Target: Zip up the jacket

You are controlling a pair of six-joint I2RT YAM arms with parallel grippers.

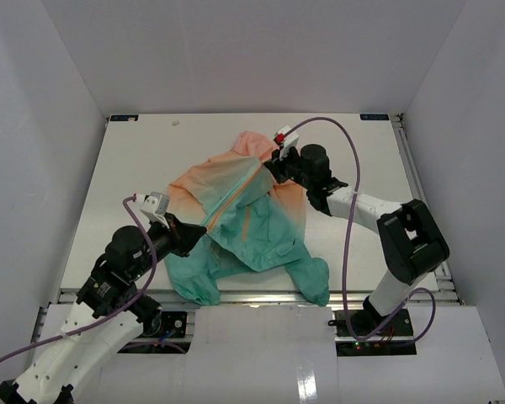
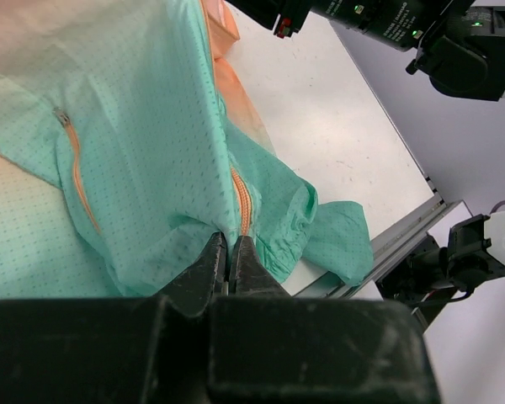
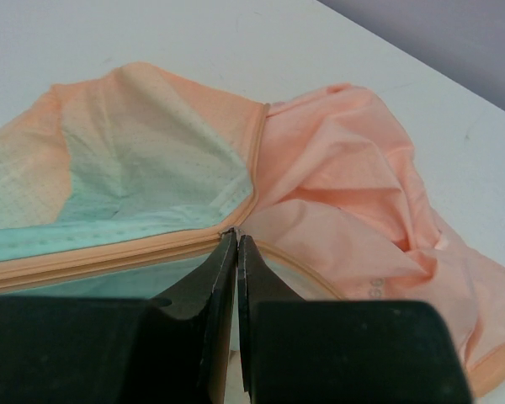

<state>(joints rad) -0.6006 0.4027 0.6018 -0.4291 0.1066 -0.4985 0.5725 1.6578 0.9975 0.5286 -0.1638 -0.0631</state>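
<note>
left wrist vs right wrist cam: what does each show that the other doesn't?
Left wrist only: the jacket's teal lower part, a small side zipper, the table's near edge, the right arm. Right wrist only: the open collar end. Both: the left gripper and right gripper each shut at the jacket's front zipper.

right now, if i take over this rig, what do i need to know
Left end effector: shut on the teal bottom edge of the thin peach-to-teal fabric jacket, beside its orange front zipper.
Right end effector: shut on the front zipper's slider, where the two orange tapes part.
Jacket lies crumpled on the white table, its front stretched between them.
Done: both ends gripped. The front zipper looks closed up to the right gripper.
</note>
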